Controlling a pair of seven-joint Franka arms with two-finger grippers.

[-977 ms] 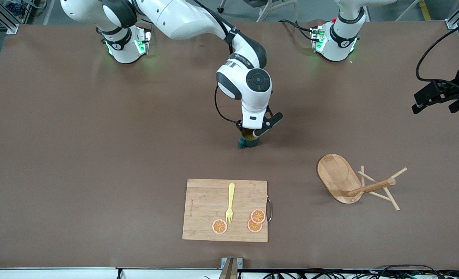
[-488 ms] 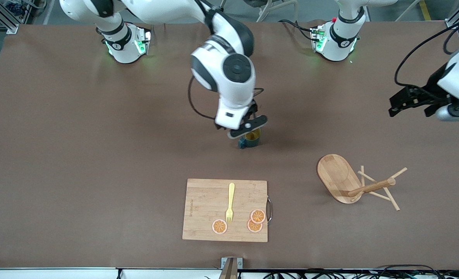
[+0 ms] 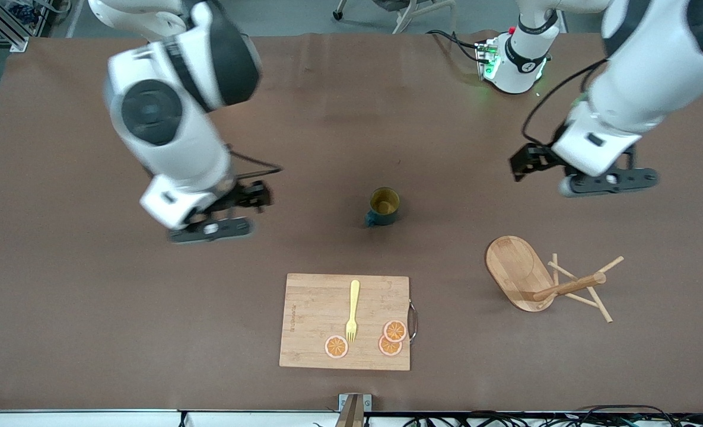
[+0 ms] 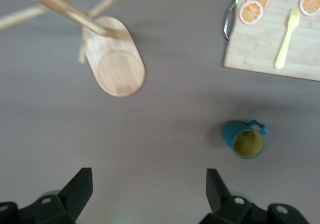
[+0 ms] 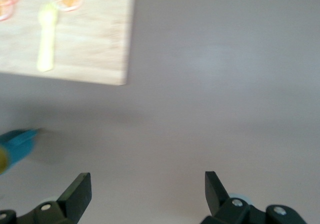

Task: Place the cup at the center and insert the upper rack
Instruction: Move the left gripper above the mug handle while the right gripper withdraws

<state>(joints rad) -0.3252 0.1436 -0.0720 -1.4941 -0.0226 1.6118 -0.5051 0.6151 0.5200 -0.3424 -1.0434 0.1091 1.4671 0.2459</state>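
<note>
Your left gripper (image 3: pixel 582 173) hangs with jaws open and empty. The upper rack (image 3: pixel 544 279) stands upright on the bench at its 4 o'clock, post pointing up. The right gripper (image 3: pixel 223 214) is open too, and the cup (image 3: pixel 383 206) stands mid-bench.

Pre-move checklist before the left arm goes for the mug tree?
1. Cup upright at table center, free of both claws: ok.
2. Right claw open, off the cup, over bare table: ok.
3. Left claw open, empty: ok.
4. Left claw over the upper rack: not ok, it hangs short of it.
5. Upper rack upright: ok, standing on its base.
6. Cutting board away from rack: ok.
</note>
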